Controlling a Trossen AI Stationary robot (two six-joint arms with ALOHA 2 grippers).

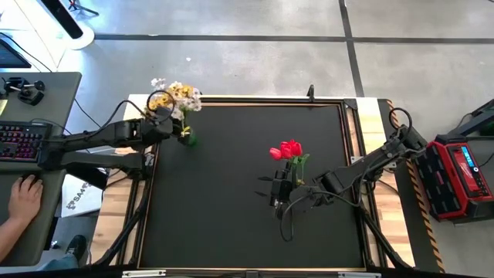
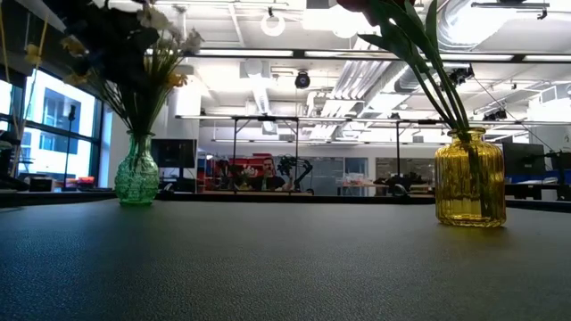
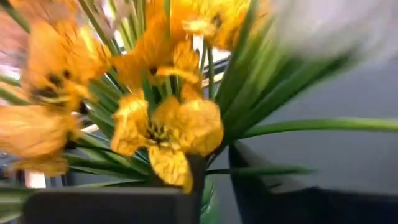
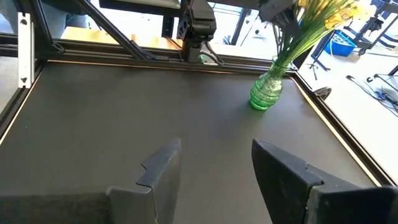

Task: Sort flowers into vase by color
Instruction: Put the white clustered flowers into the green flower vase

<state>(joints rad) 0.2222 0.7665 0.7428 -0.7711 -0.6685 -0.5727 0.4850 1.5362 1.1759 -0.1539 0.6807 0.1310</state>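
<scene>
A green glass vase (image 1: 187, 138) stands at the mat's far left and holds yellow and white flowers (image 1: 174, 96). My left gripper (image 1: 160, 122) hovers at these flowers, above the vase. In its wrist view the yellow blossoms (image 3: 168, 127) fill the picture, and the fingers stand a narrow gap apart (image 3: 216, 186) with nothing pinched. Red tulips (image 1: 287, 150) stand in a yellow ribbed vase (image 2: 470, 178) right of the mat's middle. Just left of that vase, my right gripper (image 4: 214, 165) waits open above the bare mat. My left gripper comes at the bunch slanting down from the table's left, fingertips (image 3: 198, 171) right beside a yellow blossom and the green stems. Whether a finger touches them, I cannot tell; nothing is clamped between the fingers.
The black mat (image 1: 231, 208) lies bare between and in front of the two vases. A desk with a keyboard (image 1: 19, 143) and a person's hand (image 1: 23, 197) is beyond the left edge. A red device (image 1: 455, 174) sits off the right edge.
</scene>
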